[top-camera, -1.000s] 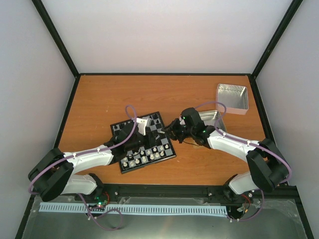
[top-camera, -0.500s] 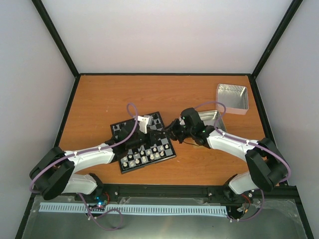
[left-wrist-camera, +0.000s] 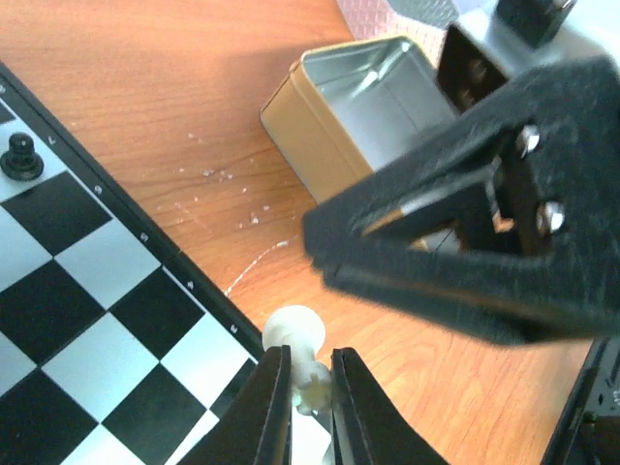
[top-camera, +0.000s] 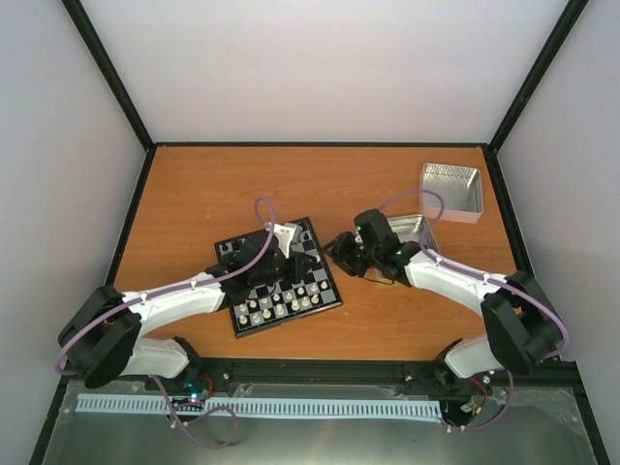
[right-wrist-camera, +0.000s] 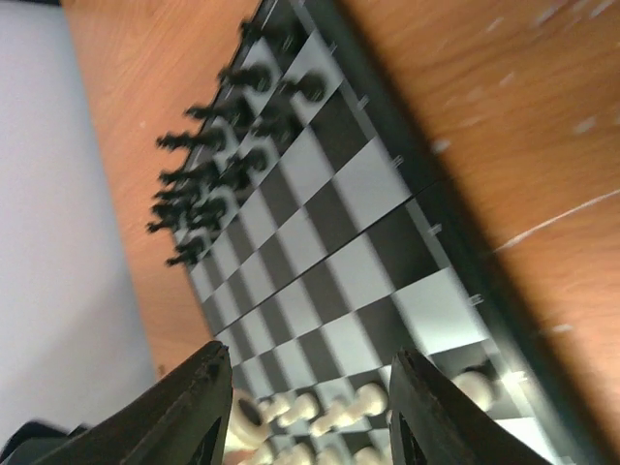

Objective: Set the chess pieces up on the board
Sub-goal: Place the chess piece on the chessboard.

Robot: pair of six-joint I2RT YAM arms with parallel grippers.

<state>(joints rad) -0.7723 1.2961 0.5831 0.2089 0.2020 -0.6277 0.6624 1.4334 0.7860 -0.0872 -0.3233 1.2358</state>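
"Since both arms are yours, what's in the tins?"

"I count two, square, silver metal. The nearer tin [left-wrist-camera: 368, 107], with rounded corners, shows me only its own shiny walls and floor. The farther tin [top-camera: 451, 191], by the wooden table's [top-camera: 194, 184] back right corner, is too small to judge."

"And your grippers?"

"My left gripper [left-wrist-camera: 310, 373] is pinching one cream-white chess piece [left-wrist-camera: 295, 334], smooth plastic with a round head, over the black rim of the board [left-wrist-camera: 87, 320]. My right gripper [right-wrist-camera: 310, 387] is spread wide, holding nothing, above the board's edge."

"The rest?"

"The other chess pieces [top-camera: 281, 305] stand in rows along the near edge and the black chessmen [right-wrist-camera: 208, 145] along the far one, both too blurred to count."
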